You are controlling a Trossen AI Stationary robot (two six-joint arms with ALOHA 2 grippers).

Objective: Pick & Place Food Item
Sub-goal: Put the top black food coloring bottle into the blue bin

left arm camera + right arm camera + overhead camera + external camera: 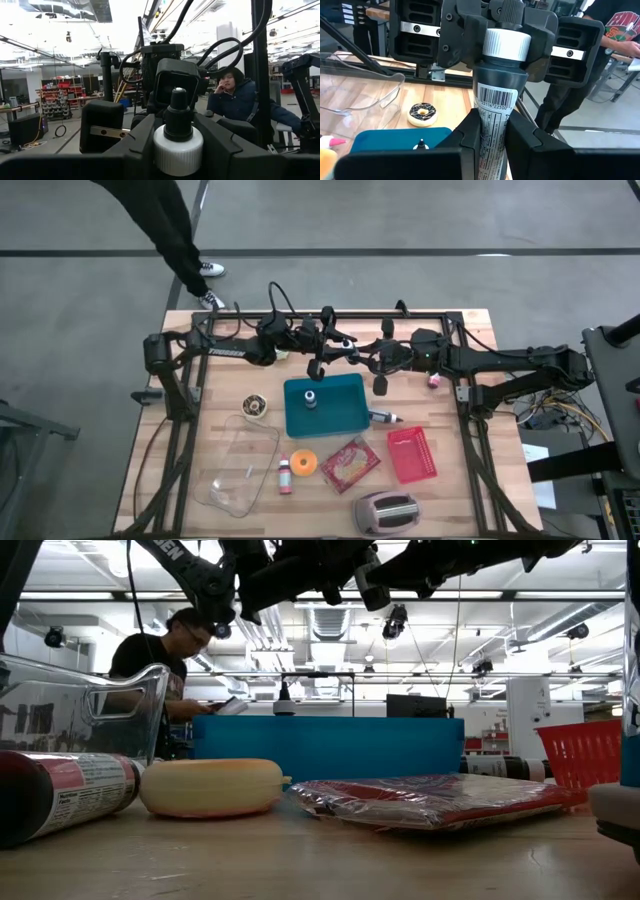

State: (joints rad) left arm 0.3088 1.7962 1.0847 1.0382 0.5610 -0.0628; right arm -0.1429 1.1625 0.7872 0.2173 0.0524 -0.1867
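Observation:
A dark tube with a barcode label [492, 107] and a white cap with a black nozzle [178, 145] is held between both grippers, in the air over the far edge of the blue tray [340, 415]. My left gripper [312, 348] comes from the table's left and is shut on the cap end. My right gripper [345, 358] comes from the right and is shut on the tube's body. The two grippers face each other closely. A small bottle [311, 398] stands in the tray. My left gripper pinches the tube's white cap [162, 150] between its two fingers, one on each side; the right wrist view shows the same [490, 42]. The tube is lifted clear of the table. My right gripper pinches the tube's labelled body [492, 125] between its two fingers, below the cap. The tube runs forward from the fingers toward the left gripper, clear of the tray and table.
On the table are a donut [257, 407], a clear plastic container [240, 465], a pink bottle [284, 476], a yellow round item [304, 463], a red packet [350, 463], a red basket [412, 455], a toaster [385, 513] and another tube [385, 417]. People are beyond the table.

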